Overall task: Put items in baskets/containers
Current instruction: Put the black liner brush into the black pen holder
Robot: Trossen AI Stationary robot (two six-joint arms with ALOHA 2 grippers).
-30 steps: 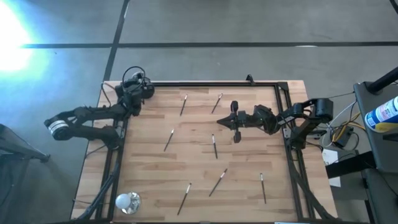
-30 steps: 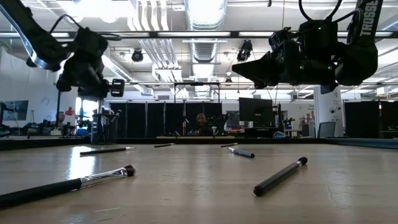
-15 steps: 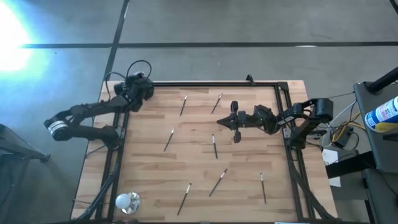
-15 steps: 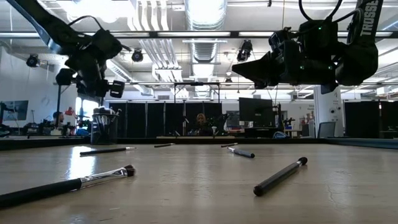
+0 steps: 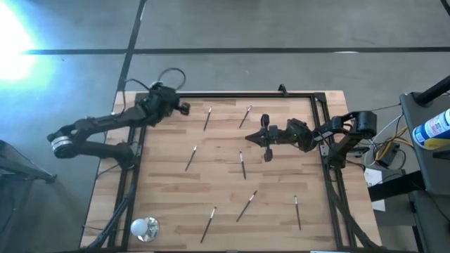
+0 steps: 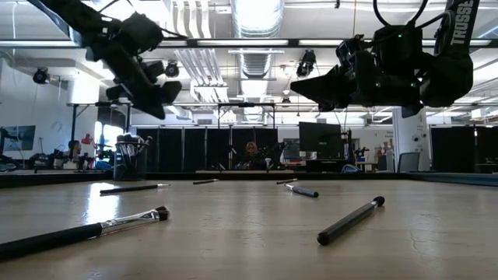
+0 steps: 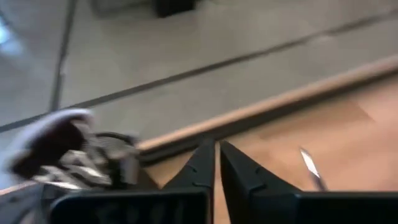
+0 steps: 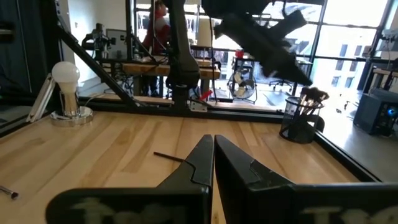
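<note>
Several thin makeup brushes lie flat and scattered on the wooden table, among them one (image 5: 207, 118) near the far edge, one (image 5: 242, 165) in the middle and one (image 6: 348, 220) close to the low view's camera. The black cup (image 6: 131, 160) stands at the far left corner with brushes upright in it, and also shows as the black cup (image 8: 298, 122). My left gripper (image 5: 180, 107) hovers shut just right of the cup, above the table, touching nothing. My right gripper (image 5: 249, 138) hangs shut over the table's middle, and also shows as my right gripper (image 8: 213, 140).
A shiny whitish bulb-shaped object (image 5: 144, 227) stands at the near left corner, and also shows as the bulb-shaped object (image 8: 67, 87). A dark frame (image 5: 239, 94) runs along the table's far edge. Bare wood lies between the scattered brushes.
My left gripper has moved from above the cup at the far left corner toward the table's right, tipping its fingers down toward the table's middle. The cup now stands uncovered in the low view.
</note>
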